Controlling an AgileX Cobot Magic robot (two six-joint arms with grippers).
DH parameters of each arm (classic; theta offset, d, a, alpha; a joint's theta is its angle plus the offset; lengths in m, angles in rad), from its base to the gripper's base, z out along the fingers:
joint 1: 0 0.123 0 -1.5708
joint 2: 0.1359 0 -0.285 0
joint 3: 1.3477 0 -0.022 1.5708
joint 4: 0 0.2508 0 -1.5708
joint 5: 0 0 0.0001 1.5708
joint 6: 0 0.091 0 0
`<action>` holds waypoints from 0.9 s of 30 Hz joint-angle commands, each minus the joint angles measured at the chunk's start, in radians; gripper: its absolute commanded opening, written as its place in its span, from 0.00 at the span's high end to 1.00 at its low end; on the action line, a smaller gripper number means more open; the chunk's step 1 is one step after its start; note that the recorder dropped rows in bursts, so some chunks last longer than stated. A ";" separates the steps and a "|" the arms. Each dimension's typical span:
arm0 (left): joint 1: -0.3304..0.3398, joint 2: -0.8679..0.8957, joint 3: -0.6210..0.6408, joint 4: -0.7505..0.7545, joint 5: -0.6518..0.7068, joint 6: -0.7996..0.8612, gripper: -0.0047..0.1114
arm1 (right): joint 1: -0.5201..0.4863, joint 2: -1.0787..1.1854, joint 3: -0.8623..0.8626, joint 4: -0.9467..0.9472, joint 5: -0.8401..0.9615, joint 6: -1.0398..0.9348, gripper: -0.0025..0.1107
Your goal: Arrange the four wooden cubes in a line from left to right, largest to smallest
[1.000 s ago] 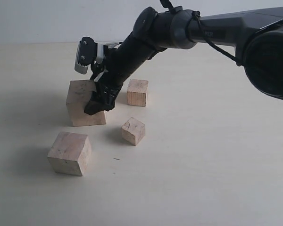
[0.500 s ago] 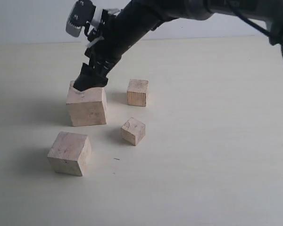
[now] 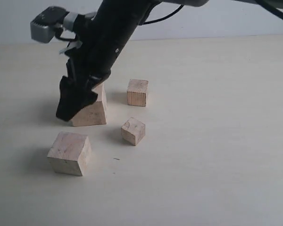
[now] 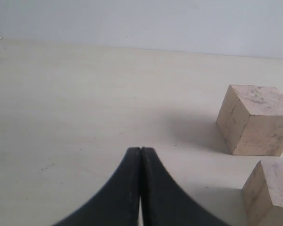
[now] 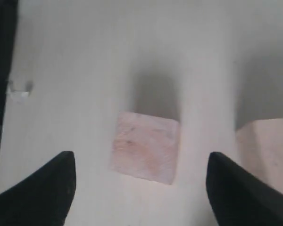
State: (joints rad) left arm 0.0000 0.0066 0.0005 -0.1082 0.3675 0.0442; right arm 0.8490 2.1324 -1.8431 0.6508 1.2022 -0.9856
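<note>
Four pale wooden cubes stand on the table. The largest cube [image 3: 95,109] is half hidden behind my right gripper [image 3: 74,107], which hangs open in front of its left part. The second-largest cube [image 3: 70,153] sits nearer the front; in the right wrist view this cube [image 5: 145,153] lies ahead of the wide-open right gripper [image 5: 140,157], untouched. Two small cubes [image 3: 137,92] [image 3: 133,131] stand to the right. My left gripper [image 4: 141,149] is shut and empty, with two cubes [image 4: 254,120] [image 4: 271,193] off to its side.
The beige table [image 3: 212,141] runs back to a pale wall [image 3: 203,19]. The right arm [image 3: 113,33] slants across the upper middle of the exterior view. A dark shape [image 5: 2,70] borders the right wrist view.
The right gripper lifted from the largest cube's right side, swung left over its top, and now hangs high in front of its left part. The cubes have not moved.
</note>
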 commanded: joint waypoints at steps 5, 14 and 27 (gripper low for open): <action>0.000 -0.007 0.000 0.001 -0.010 0.000 0.96 | 0.081 -0.002 0.080 -0.106 -0.081 0.082 0.32; 0.000 -0.007 0.000 0.001 -0.010 0.000 0.96 | 0.111 0.002 0.159 -0.117 -0.232 0.104 0.31; 0.000 -0.007 0.000 0.001 -0.010 0.000 0.96 | 0.139 0.089 0.161 -0.140 -0.305 0.104 0.19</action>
State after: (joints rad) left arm 0.0000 0.0066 0.0005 -0.1082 0.3675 0.0442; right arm 0.9878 2.2121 -1.6831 0.5223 0.9338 -0.8803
